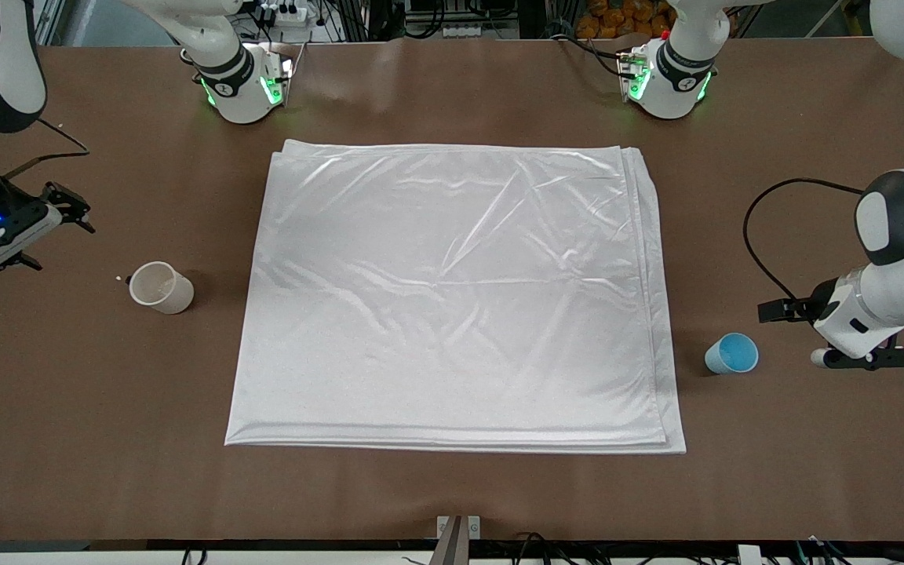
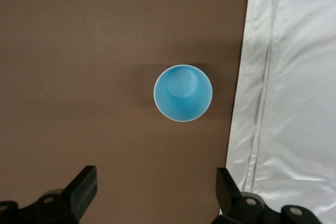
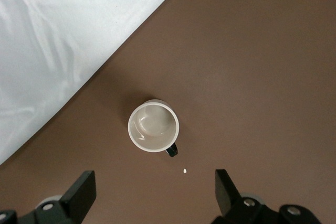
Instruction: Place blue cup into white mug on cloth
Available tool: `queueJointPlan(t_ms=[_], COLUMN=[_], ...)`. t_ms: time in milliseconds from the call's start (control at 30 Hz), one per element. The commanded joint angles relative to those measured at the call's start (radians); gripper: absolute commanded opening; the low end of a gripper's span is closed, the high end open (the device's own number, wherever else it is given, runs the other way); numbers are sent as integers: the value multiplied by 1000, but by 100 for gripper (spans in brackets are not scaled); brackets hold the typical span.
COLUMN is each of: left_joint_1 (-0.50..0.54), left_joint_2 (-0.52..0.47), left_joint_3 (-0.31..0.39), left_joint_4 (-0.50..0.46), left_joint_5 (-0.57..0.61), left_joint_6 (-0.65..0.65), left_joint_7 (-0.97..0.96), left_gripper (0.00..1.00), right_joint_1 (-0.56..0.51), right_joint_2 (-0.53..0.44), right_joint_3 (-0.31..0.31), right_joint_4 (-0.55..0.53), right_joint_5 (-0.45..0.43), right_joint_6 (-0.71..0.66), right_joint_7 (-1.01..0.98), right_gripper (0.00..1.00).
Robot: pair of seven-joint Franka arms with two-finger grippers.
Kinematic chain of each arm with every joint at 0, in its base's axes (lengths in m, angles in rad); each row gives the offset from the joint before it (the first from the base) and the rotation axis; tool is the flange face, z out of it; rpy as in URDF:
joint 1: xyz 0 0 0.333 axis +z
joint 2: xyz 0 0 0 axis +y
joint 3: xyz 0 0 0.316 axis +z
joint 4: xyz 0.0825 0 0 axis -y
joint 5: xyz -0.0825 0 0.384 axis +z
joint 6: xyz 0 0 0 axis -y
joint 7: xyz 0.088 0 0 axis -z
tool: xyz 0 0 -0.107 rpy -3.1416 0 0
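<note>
The white cloth [image 1: 452,298] lies spread flat on the middle of the brown table. The white mug [image 1: 160,287] stands upright on bare table beside the cloth, toward the right arm's end; its small black handle [image 3: 172,151] shows in the right wrist view. My right gripper [image 1: 12,265] hovers open above the table near the white mug [image 3: 153,126], and nothing sits between the fingers of the right gripper [image 3: 155,195]. The blue cup [image 1: 732,354] stands upright on bare table toward the left arm's end, close to the cloth's edge [image 2: 252,129]. My left gripper [image 1: 868,361] hangs open over the table beside the blue cup [image 2: 183,92]; the left gripper [image 2: 156,192] holds nothing.
A tiny white speck [image 1: 118,279] lies on the table next to the mug. The two arm bases [image 1: 244,86] [image 1: 668,82] stand along the table's edge farthest from the front camera. Bare brown table surrounds the cloth.
</note>
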Motion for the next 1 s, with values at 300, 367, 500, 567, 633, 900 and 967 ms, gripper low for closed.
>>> queueJointPlan(t_ms=[300,367,500,567,633,900,967], left_joint_1=[32,32,32,32,31,20,20], left_joint_2=[164,184,213,229,244,287,287], left_joint_3=[-3,-3,-4,-4,-4,-4,-4], left_joint_4=[85,92,93,93,93,92,90], left_joint_5=[30,30,28,28,27,30,33], left_joint_6=[101,115,151,170,190,244,244], left_joint_7=[21,21,21,19,18,4,4], left_gripper=[100,100,100,100,100,100,100], right_joint_1=[-46,-59,-76,-89,-102,-122,-131], right_joint_2=[98,118,156,179,208,288,304], right_joint_3=[7,7,7,7,7,7,7], right_joint_4=[-57,-57,-57,-57,-56,-59,-59], right_joint_5=[10,10,10,10,10,10,8], right_joint_6=[125,141,158,158,165,233,247], right_joint_7=[-311,-364,-433,-448,-476,-608,-635], right_gripper=[100,100,100,100,100,100,100])
